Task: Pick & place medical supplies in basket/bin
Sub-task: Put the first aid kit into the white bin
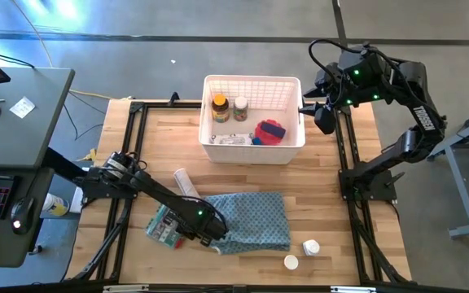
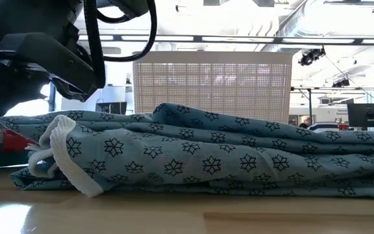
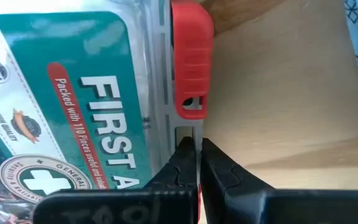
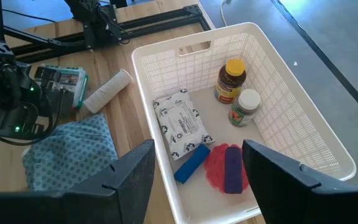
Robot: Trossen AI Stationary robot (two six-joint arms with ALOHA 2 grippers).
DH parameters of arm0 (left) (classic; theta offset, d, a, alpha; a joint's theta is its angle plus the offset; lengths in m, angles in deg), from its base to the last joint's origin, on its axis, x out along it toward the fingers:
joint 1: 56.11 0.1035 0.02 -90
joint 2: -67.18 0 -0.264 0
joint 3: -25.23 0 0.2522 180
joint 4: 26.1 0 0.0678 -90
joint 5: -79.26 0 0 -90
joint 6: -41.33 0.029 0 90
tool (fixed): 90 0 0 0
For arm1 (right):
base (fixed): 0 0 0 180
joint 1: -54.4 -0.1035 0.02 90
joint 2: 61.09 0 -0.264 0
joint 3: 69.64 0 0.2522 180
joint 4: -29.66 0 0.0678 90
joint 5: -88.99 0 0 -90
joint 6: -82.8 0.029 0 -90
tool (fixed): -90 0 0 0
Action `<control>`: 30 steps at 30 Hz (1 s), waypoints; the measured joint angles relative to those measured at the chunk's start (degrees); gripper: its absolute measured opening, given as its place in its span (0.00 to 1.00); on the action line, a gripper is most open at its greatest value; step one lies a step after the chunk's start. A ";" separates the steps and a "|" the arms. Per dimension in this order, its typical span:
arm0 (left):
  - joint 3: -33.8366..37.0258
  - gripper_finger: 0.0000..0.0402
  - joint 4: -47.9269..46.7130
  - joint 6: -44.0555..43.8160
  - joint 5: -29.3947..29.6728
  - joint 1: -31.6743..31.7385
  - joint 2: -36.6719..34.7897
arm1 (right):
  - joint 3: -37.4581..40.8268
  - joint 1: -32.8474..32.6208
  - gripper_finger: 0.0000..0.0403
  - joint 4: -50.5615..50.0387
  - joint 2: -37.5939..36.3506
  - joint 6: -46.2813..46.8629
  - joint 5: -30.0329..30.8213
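The wooden worktop carries everything, and my two arms reach in from its sides. Toward the far edge stands the white latticed basket; inside it I see an amber yellow-capped bottle beside a white-capped bottle, a white printed packet, a blue tube and a purple tube lying on a pink-red disc.

Nearer the front lies the blue-grey snowflake-patterned cloth, folded in a loose heap. Just beside its left edge lies the first aid kit, a clear flat case with a teal label and a red latch. My left jaws are pressed together at the case's edge, right under that latch, pinching its thin rim.

A white bandage roll lies on the wood between kit and basket. Two small white pill bottles lie near the front edge, to the right of the cloth.

My right jaws stand wide apart and empty, hanging above the basket's right end.
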 joint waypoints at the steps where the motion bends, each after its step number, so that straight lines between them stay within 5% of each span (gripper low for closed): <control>1: 0.00 0.08 -0.02 0.07 0.00 0.00 0.00 | 0.00 0.00 0.58 0.00 0.00 0.00 0.00; 20: 0.09 0.08 -2.06 -5.49 4.41 -0.02 -8.66 | 0.00 -0.02 0.58 0.88 0.00 0.26 -0.48; 30: -11.15 0.08 -14.29 -10.09 19.94 0.04 -12.79 | 0.00 -0.04 0.58 1.90 0.00 1.44 -1.74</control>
